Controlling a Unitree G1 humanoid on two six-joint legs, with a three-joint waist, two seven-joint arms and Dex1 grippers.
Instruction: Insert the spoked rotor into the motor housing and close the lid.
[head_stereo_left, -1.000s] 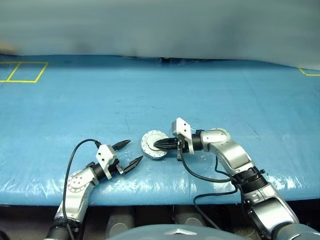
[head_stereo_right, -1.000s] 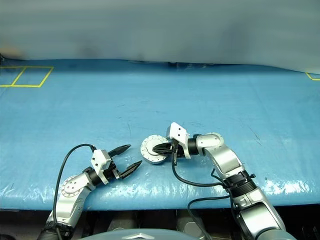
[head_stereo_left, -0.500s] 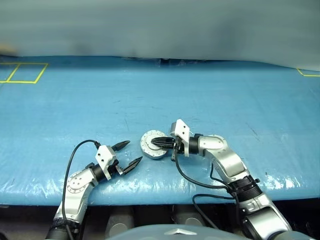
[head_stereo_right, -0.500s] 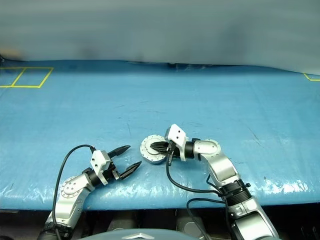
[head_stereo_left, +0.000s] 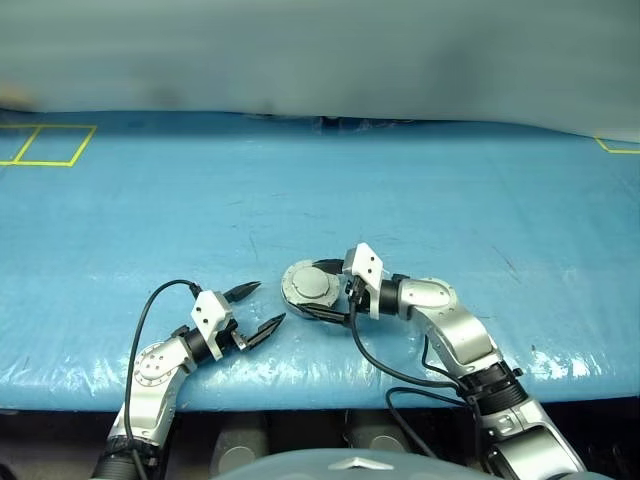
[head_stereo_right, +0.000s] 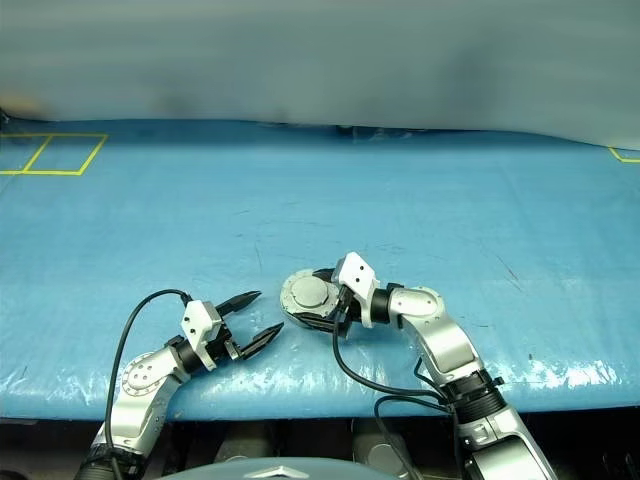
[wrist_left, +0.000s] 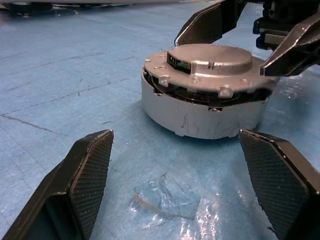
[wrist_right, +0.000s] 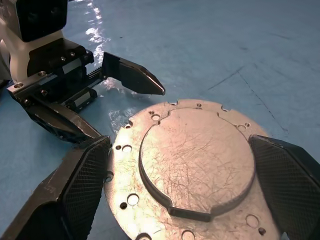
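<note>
My right pincer is spread wide, one finger on either side of the motor housing, straddling it without pinching it; the fingers stand off the rim, so I judge the part sits on its own weight. The lid lies down over the housing, plain grey face with the raised centre upward, scratched and ringed with small holes. From my left wrist a dark seam shows between lid and body, and the lid looks slightly uneven on the side nearer me, so I cannot say it is fully seated. The spoked rotor I cannot make out; I take it to be under the lid, a guess only. My left pincer is spread as well, holding nothing, low over the blue sheet just short of the housing and pointed at it, placed, I think, to steady the body if it slides. Housing sits near the front edge of the table, between my two arms. Next step probably closing my right pincer on the lid from both sides; risk is the part skating on the slick sheet.
</note>
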